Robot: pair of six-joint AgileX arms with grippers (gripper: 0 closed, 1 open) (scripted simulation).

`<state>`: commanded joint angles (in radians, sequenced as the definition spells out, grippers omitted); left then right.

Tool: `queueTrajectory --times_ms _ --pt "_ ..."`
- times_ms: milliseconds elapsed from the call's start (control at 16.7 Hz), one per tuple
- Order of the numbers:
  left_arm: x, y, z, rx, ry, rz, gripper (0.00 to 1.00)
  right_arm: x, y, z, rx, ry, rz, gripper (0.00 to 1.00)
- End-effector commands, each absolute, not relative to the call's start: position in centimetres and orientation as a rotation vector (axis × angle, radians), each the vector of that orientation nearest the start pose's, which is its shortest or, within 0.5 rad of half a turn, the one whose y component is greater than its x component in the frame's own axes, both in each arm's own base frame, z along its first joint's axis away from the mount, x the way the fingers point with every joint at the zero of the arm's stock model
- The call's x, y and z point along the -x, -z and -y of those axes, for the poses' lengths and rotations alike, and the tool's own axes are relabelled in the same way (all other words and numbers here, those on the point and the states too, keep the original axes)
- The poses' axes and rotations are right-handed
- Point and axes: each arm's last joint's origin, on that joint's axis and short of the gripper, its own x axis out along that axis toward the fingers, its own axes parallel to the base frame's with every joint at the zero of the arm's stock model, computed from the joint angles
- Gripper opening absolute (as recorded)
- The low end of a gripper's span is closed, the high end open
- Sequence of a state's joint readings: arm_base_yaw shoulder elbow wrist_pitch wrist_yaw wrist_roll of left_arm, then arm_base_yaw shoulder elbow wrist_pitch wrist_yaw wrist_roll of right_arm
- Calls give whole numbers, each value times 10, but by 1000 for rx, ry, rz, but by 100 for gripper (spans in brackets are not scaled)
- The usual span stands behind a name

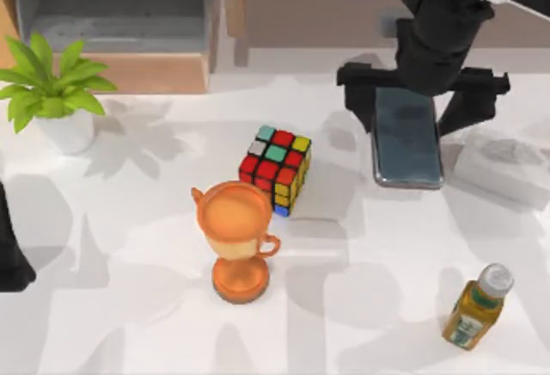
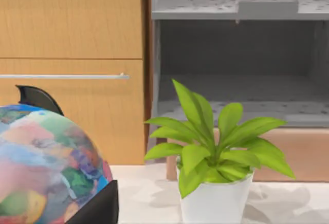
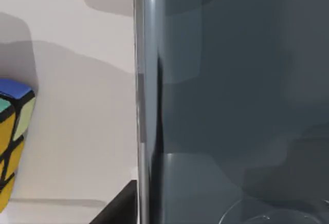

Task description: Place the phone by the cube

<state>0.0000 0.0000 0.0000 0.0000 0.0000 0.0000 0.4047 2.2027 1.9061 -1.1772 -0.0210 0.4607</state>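
Top view frames one phone point(image 1: 406, 138) lying flat on the white table point(image 1: 361, 306), toward the right and far part, with its long axis running from the far edge toward the near edge and only slightly tilted. Its far short end is covered by the right gripper point(image 1: 421, 91), whose two dark fingers are spread wide, one at each long side of the slab; contact with the edges cannot be judged from above. One cube point(image 1: 277, 167) is seen to the left of the phone, well apart from it, turned so that a corner faces the near edge. Just beside the cube, on its near-left, one orange trophy cup point(image 1: 238, 237) stands upright. One white tissue box point(image 1: 503, 164) is placed just right of the phone, one bottle point(image 1: 477, 306) lies near the right near corner, and one potted plant point(image 1: 51, 95) is set at the far left. The left arm is parked at the table's left edge.

In the right wrist view the phone's point(image 3: 236, 100) glossy face and silvery edge are seen close up, with a yellow-stickered part of the cube point(image 3: 13, 131) beyond a strip of bare table. In the left wrist view one globe point(image 2: 46, 167) and the plant point(image 2: 216, 152) are shown before wooden drawers point(image 2: 72, 54) and a grey shelf point(image 2: 236, 8).
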Motion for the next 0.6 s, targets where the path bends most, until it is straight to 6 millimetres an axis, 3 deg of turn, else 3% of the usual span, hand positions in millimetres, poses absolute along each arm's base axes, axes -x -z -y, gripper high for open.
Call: queueTrajectory --times_ms 600 --pt "-106 -160 1 0 0 0 100 -406 -238 -181 -149 -102 -1369 0"
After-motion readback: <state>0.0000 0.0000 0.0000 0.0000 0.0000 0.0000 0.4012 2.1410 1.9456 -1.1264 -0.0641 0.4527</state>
